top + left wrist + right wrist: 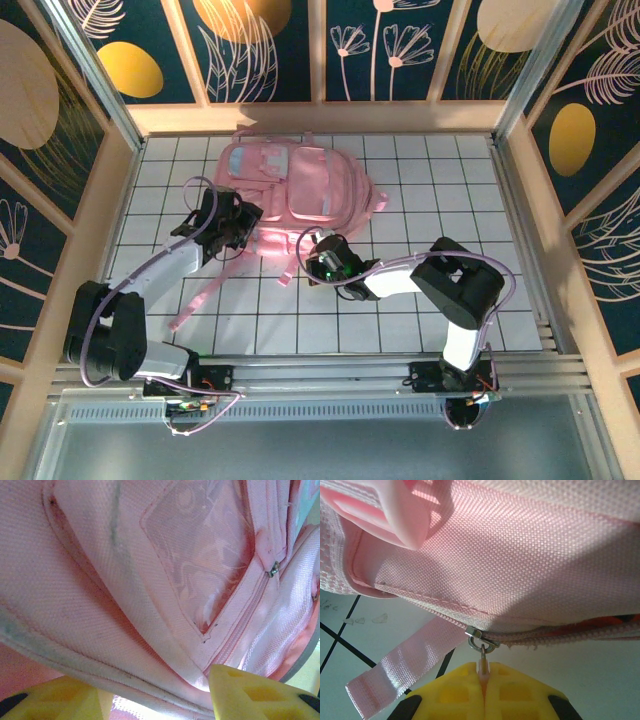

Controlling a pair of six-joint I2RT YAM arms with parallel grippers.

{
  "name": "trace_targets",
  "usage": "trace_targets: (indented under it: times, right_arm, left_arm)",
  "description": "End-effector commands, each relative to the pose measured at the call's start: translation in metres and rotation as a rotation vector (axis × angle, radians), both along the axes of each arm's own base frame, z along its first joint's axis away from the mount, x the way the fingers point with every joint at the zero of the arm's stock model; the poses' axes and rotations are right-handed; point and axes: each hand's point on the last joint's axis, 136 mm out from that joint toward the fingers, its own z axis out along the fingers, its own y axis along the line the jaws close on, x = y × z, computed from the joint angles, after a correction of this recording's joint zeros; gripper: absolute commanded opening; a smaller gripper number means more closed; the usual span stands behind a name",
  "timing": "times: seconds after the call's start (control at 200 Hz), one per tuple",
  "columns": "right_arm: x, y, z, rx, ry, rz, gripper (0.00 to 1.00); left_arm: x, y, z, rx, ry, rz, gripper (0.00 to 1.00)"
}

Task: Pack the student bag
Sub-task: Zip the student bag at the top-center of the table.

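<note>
The student bag point(300, 190) lies flat on the white tiled tabletop point(420, 320), toward the far side and a little left of centre, with both arms reaching to its near edge. I judge the step in hand to be the opening of the bag, ahead of any packing.

The right tool point(483, 669) is pressed together on the zipper pull point(483, 656). The small tab is pinched between its yellow fingers, and the metal slider point(481, 639) sits just above them on the bag's lower seam. A loose pink strap point(402, 667) trails over the tiles just left of that pinch.

The left tool point(155, 697) is at the bag's near-left corner. From its wrist camera the two yellow fingers stand apart, one on either side of a piped fold of pink fabric. Whether they bite the fold or merely straddle it I cannot tell.

The next move, as I read it, calls for the right arm to draw the slider along the zipper line, pulling in line with the teeth rather than away from the bag. The left tool would need a firm hold on the fabric to give a counter-pull, since a bag this soft would likely slide or bunch without one. Which direction opens the zipper is not settled from here. The tab is small and held only at the fingertips — a sideways tug could slip it free
</note>
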Motion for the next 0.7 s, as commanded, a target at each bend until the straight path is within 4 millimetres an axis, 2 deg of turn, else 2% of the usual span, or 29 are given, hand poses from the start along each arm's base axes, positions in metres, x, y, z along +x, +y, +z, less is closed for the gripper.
trace_targets:
  times: [0.0, 0.105, 0.21, 0.375, 0.465, 0.691]
  right_arm:
    - [-0.013, 0.004, 0.002, 0.013, 0.026, 0.034, 0.0]
    - [-0.013, 0.004, 0.003, 0.013, 0.024, 0.034, 0.0]
    - [-0.013, -0.001, 0.003, 0.0, 0.016, 0.028, 0.0]
    - [-0.014, -0.007, 0.001, -0.023, 0.011, 0.02, 0.0]
    - [-0.014, -0.012, 0.0, -0.042, 0.004, 0.016, 0.0]
    - [-0.01, -0.038, -0.004, -0.131, -0.023, -0.004, 0.0]
  left_arm:
    - [0.003, -0.002, 0.001, -0.026, -0.02, -0.003, 0.52]
    - [0.004, -0.001, -0.008, -0.017, 0.005, 0.003, 0.51]
    - [0.005, 0.011, -0.015, 0.057, 0.033, 0.041, 0.46]
    - [0.01, 0.027, -0.022, 0.111, 0.063, 0.088, 0.16]
    - [0.014, 0.031, -0.018, 0.126, 0.059, 0.096, 0.07]
    - [0.02, 0.064, 0.004, 0.19, 0.026, 0.173, 0.04]
